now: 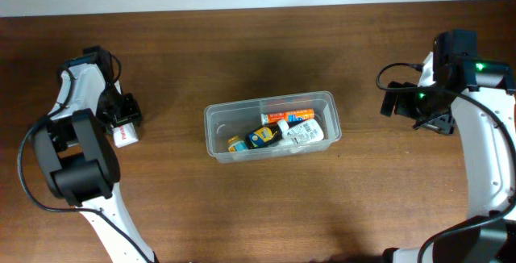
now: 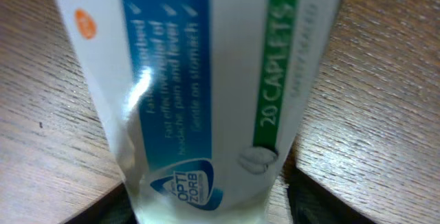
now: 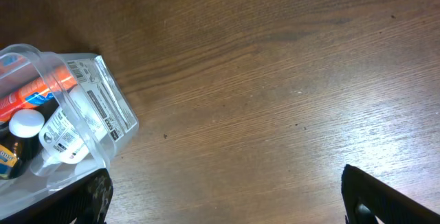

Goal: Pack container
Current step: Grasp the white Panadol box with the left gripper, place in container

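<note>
Close up, the left gripper [image 1: 123, 118] pinches a white caplet box [image 2: 199, 80] between its fingers at the table's [image 1: 242, 206] left side. Farther off, mid-table, the container [image 1: 211, 131] holds small bottles [image 1: 302, 131]. Beyond it, the right gripper [image 3: 223, 189] gapes wide, empty.
</note>
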You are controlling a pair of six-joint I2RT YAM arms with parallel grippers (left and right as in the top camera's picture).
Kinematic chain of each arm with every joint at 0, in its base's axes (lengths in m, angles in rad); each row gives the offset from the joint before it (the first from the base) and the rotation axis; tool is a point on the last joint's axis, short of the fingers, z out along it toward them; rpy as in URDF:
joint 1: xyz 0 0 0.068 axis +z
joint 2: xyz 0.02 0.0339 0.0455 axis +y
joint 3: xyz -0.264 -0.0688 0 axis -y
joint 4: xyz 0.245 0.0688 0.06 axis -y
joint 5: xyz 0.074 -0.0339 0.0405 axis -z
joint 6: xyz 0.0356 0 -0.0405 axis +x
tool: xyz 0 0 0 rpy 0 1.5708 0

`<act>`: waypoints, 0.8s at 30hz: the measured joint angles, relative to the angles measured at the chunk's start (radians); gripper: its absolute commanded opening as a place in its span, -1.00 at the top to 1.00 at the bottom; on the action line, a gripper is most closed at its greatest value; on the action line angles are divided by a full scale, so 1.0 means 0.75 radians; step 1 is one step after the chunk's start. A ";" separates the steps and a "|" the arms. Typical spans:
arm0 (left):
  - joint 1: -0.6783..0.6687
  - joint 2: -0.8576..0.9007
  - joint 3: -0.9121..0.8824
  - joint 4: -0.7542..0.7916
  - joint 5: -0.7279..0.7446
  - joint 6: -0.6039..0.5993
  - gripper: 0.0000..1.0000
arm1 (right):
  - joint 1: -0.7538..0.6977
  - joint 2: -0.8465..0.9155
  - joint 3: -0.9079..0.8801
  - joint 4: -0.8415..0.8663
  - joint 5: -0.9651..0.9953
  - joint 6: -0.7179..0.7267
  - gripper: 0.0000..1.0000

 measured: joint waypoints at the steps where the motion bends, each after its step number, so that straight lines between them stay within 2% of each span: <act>1: 0.000 0.001 0.000 0.000 0.001 0.003 0.22 | 0.000 0.000 0.000 0.001 0.000 -0.001 -0.97; 4: 0.000 0.001 0.004 -0.015 -0.002 0.010 0.30 | 0.000 0.000 0.000 0.001 0.000 0.000 -0.97; 16: -0.040 -0.040 0.095 -0.154 -0.002 0.011 0.30 | 0.000 0.000 0.000 0.001 0.000 0.000 -0.97; 20: -0.158 -0.207 0.135 -0.152 0.021 0.022 0.30 | 0.000 0.000 0.000 0.001 0.000 0.000 -0.97; 24: -0.350 -0.429 0.167 -0.146 0.080 0.063 0.30 | 0.000 0.000 0.000 0.001 0.000 0.000 -0.97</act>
